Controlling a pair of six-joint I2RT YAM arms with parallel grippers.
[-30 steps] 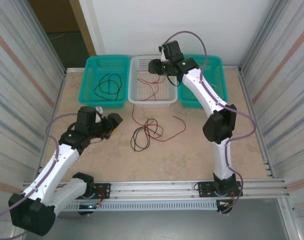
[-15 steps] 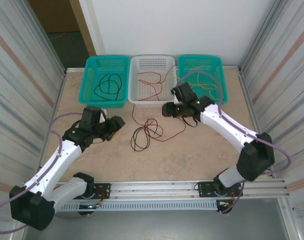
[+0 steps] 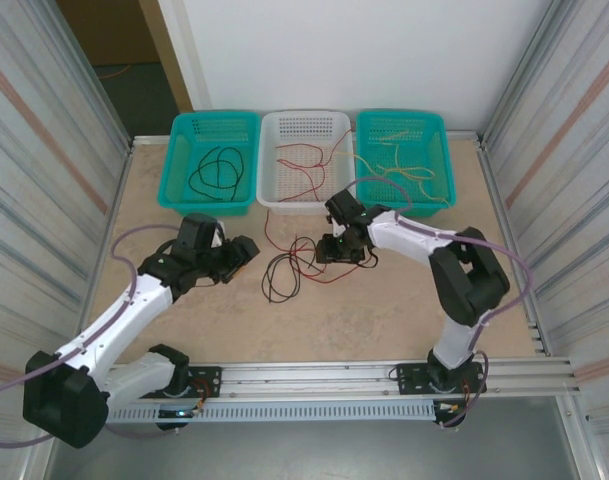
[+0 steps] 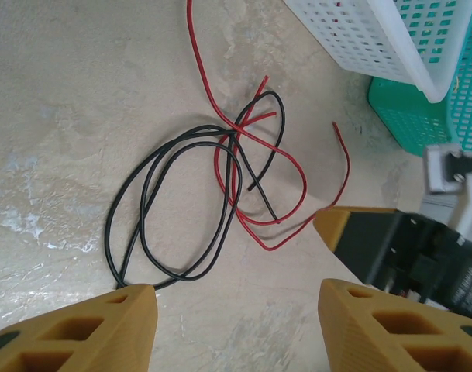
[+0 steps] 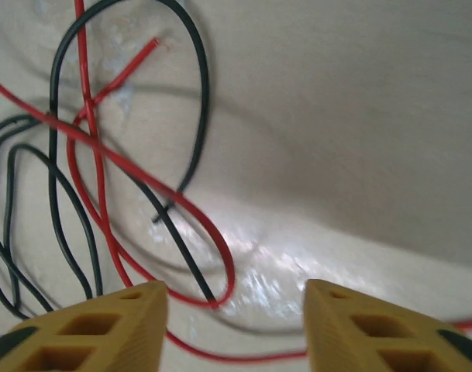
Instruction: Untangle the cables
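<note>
A tangle of black and red cables [image 3: 292, 265] lies on the table's middle. My left gripper [image 3: 248, 248] hovers just left of it, open and empty. In the left wrist view the black loops [image 4: 177, 203] and red strand [image 4: 300, 177] lie ahead of my left gripper [image 4: 236, 325]. My right gripper [image 3: 324, 250] sits low at the tangle's right edge, open. In the right wrist view my right gripper [image 5: 236, 325] stands over a red loop [image 5: 220, 244] and a black cable end [image 5: 191, 263]; a red strand runs on the table between its fingers.
Three baskets line the far edge: a teal one [image 3: 179, 160] with a black cable, a white one [image 3: 272, 165] with red cables, a teal one [image 3: 439, 160] with yellow cables. Metal walls flank the beige table [image 3: 384, 310].
My right arm has swung from over the white basket down to the tangle's right edge. My left gripper has stayed about where it was, left of the tangle.
</note>
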